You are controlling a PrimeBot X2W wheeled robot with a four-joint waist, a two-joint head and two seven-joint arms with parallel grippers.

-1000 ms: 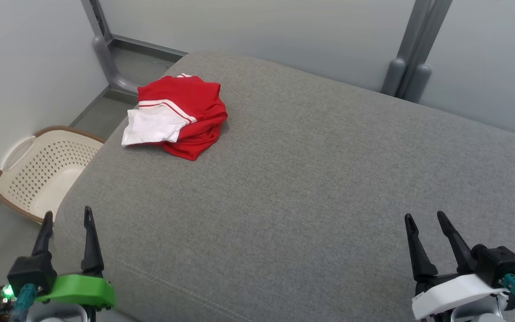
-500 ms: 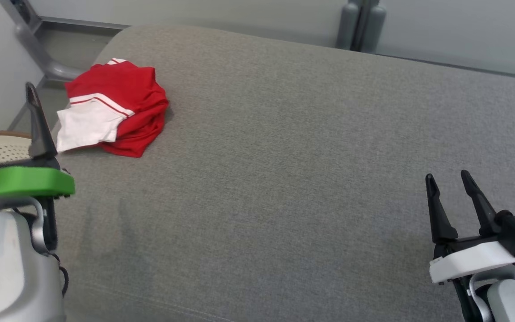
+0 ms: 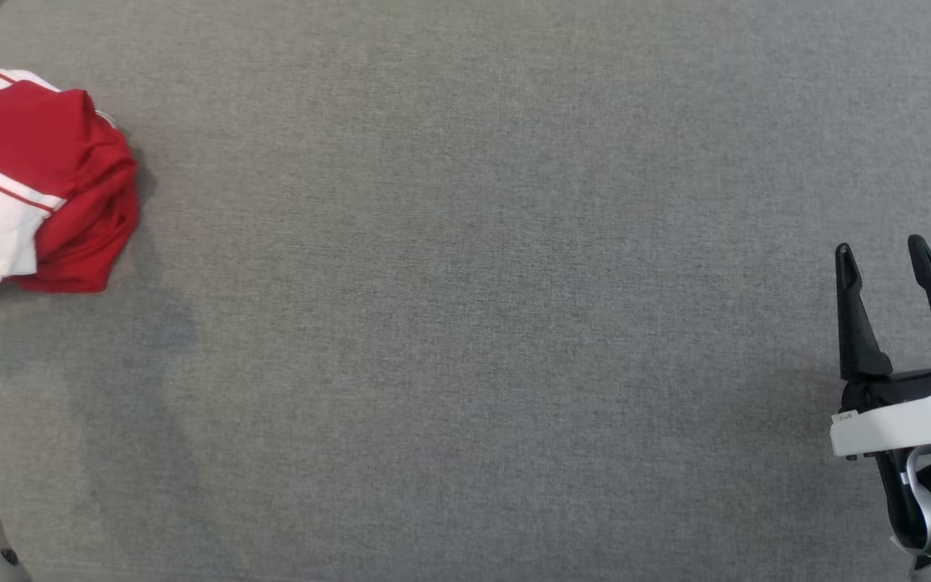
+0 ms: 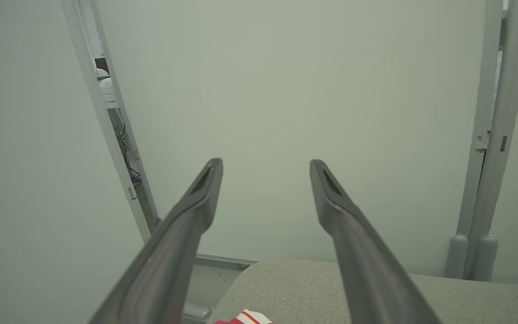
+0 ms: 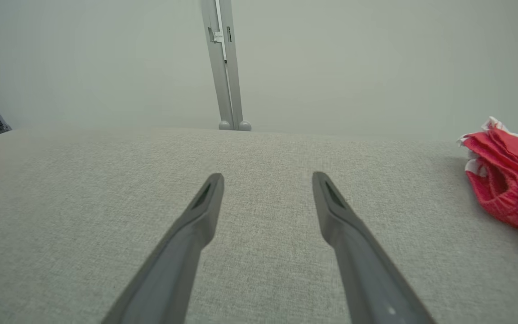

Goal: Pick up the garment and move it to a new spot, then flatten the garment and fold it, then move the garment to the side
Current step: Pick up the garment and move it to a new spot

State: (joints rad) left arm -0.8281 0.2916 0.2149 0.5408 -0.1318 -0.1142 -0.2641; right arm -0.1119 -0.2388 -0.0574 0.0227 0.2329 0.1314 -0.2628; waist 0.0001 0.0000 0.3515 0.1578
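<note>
Head view | garment [image 3: 69, 162] bunched at cushion [image 3: 465, 323] left edge | right gripper [image 3: 882, 246] released, well apart | left gripper [image 4: 265, 164] released

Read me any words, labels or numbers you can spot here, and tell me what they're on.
No text here can be read.
Crumpled red and white cloth garment: stripes only, no lettering visible.
White plastic bracket of the right gripper: a tiny mark, too small to read.

- A partitioned test bay, more lab than lived-in room: plain pale wall panels [image 4: 286, 112] joined by grey metal posts [image 5: 225, 67].
- A broad grey fabric cushion [image 3: 465, 323] serves as the only furniture.
- Cables [image 4: 128, 168] show through a gap at the far left.
</note>
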